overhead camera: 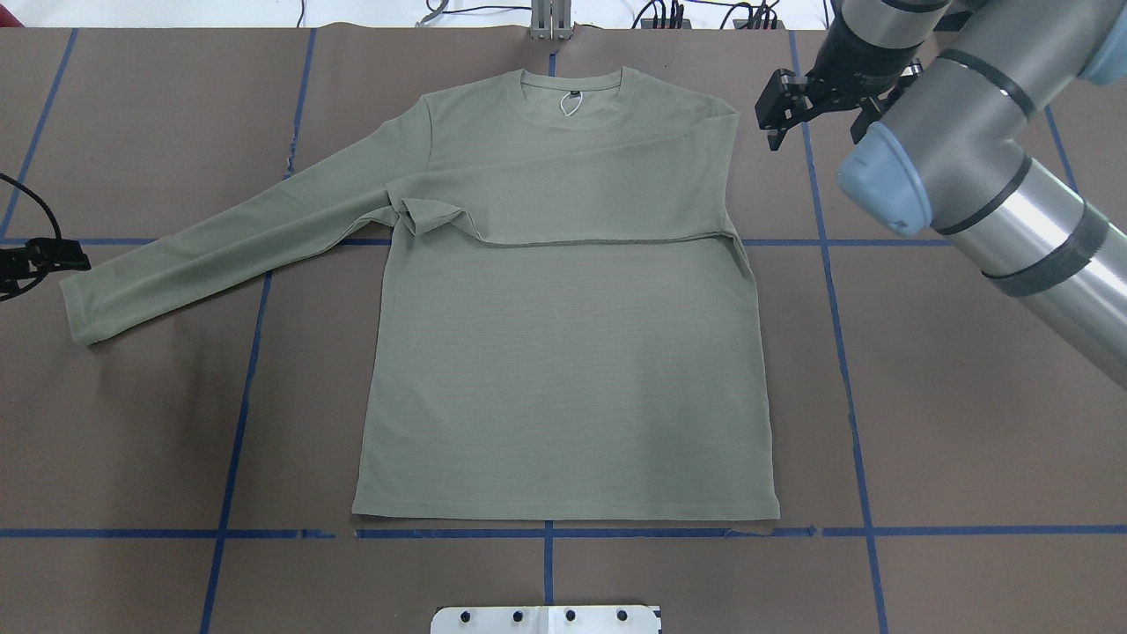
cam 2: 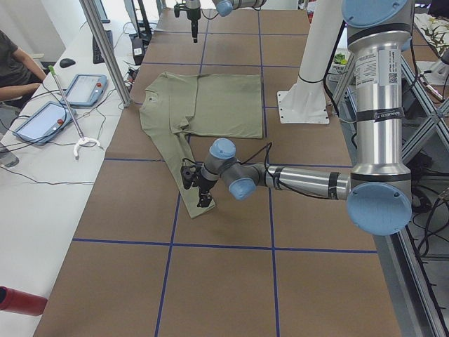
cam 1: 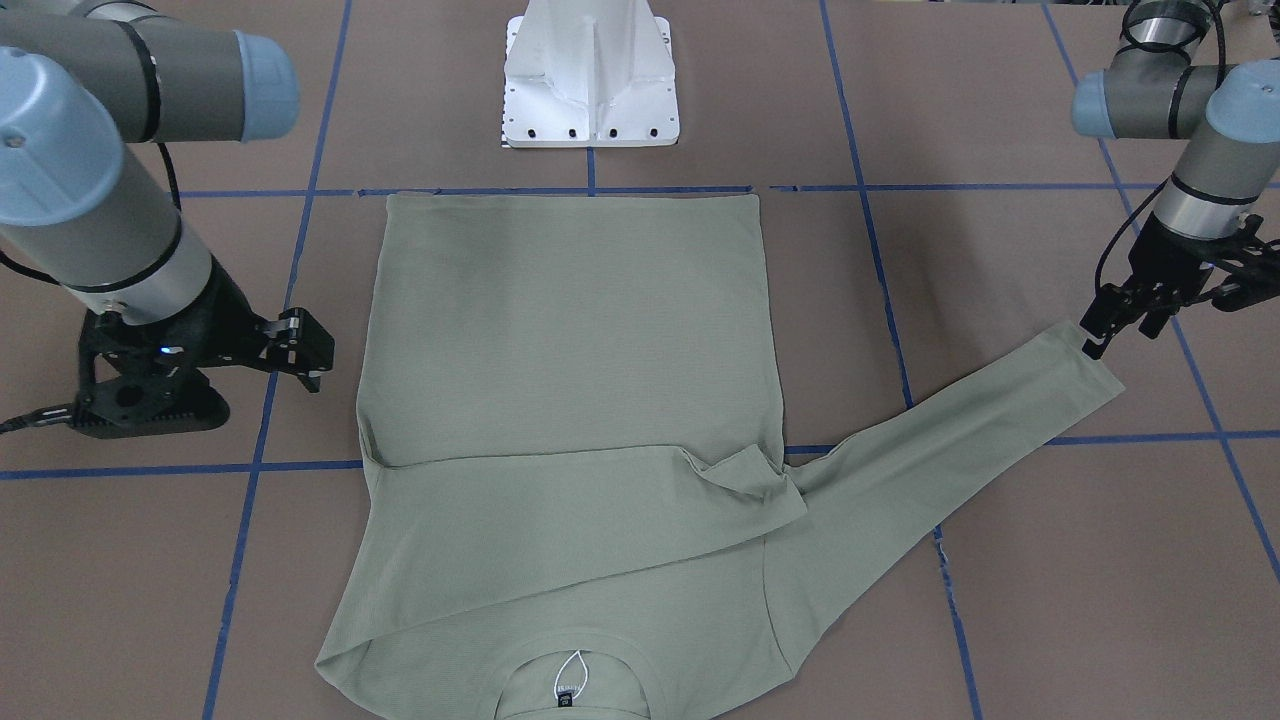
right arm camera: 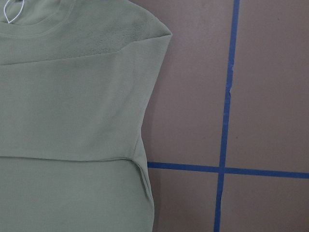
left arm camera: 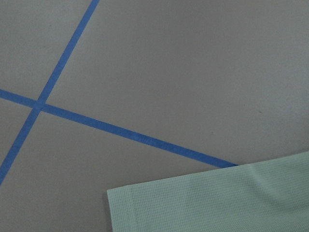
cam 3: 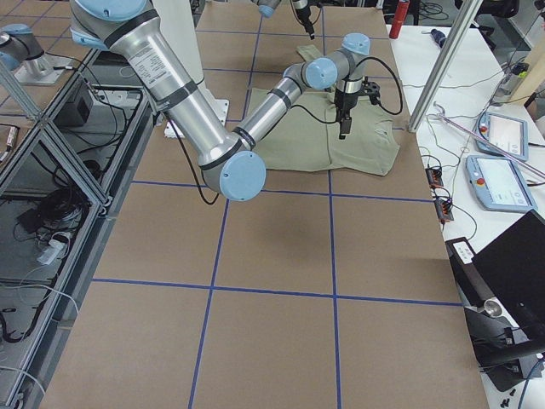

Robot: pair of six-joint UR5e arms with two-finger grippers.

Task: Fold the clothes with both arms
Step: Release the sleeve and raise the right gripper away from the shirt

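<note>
The pale sage-green shirt (overhead camera: 563,352) lies flat on the brown table, neck label (overhead camera: 570,94) at the far edge. One sleeve is folded across the chest (overhead camera: 581,189). The other sleeve (overhead camera: 220,246) stretches out to my left, its cuff (cam 1: 1090,370) flat on the table. My left gripper (cam 1: 1118,328) hovers just beyond that cuff and looks open, holding nothing; its wrist view shows only the cuff corner (left arm camera: 145,208). My right gripper (overhead camera: 814,119) stands open beside the shirt's shoulder (right arm camera: 154,34), clear of the cloth.
The white pedestal base (cam 1: 590,80) stands just behind the shirt's hem. Blue tape lines (overhead camera: 546,533) grid the table. Beside the table's far edge, a bench holds teach pendants (cam 2: 84,88), a metal post (cam 2: 105,49) and a person's arm (cam 2: 17,70).
</note>
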